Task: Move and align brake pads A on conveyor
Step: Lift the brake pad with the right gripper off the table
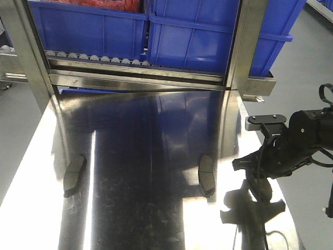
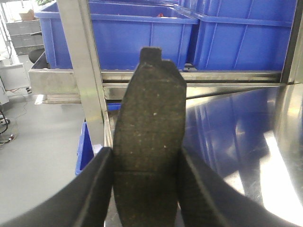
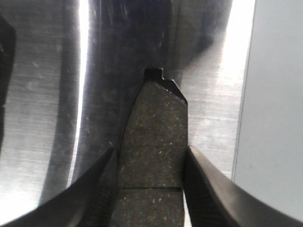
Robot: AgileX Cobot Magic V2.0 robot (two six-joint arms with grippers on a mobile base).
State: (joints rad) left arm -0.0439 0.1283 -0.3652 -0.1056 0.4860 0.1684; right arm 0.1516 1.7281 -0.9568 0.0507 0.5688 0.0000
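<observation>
Pinching the left-held pad (image 2: 149, 118) by its long edges, my left gripper (image 2: 144, 153) is closed down to the pad's width, with both black fingers (image 2: 97, 189) pressed against its sides. The pad points away from the wrist camera with its rough grey face up. A thin cross groove runs just past the fingertips, and a small backing-plate tab shows at the far tip. It sits near the left edge of the steel table (image 2: 236, 123), with grey floor (image 2: 42, 142) further left.

My right gripper (image 3: 151, 151) has the right-held pad (image 3: 154, 123) the same way, jaws narrowed onto its two sides, groove near the fingertips and tab at the far end. In the front view this gripper hangs over the near right part of the table and throws a shadow on the steel. I cannot tell whether its pad touches the surface.

Two more pads lie flat on the table, well apart and at about the same depth. The left loose pad (image 1: 75, 174) is near the left edge. The right loose pad (image 1: 207, 174) is right of the middle, just left of my right gripper. Both lie lengthwise, near to far.

Past the far edge stands a steel frame (image 1: 242, 41) with a roller rack (image 1: 93, 57) carrying blue bins (image 1: 192, 36).
</observation>
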